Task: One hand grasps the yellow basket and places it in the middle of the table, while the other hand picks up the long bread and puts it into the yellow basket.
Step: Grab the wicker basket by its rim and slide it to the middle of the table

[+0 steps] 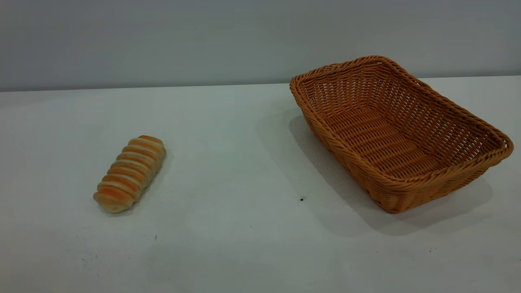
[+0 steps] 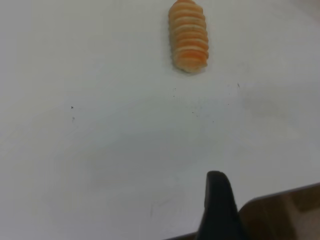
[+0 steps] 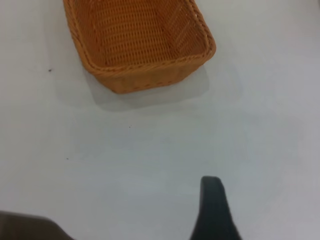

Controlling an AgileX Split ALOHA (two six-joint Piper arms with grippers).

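The long bread [image 1: 131, 173] lies on the white table [image 1: 228, 162] at the left, golden-orange with pale stripes. The yellow basket [image 1: 397, 134] stands empty at the right, near the table's far edge, turned at an angle. Neither arm shows in the exterior view. In the left wrist view the bread [image 2: 188, 36] lies far off from a dark part of my left gripper [image 2: 216, 200], which hangs over the table's near edge. In the right wrist view the basket [image 3: 137, 42] lies well away from a dark part of my right gripper [image 3: 213, 205].
A grey wall runs behind the table. A few tiny dark specks [image 1: 301, 199] mark the tabletop. In the left wrist view the table's edge [image 2: 280, 197] shows with a brown floor beyond it.
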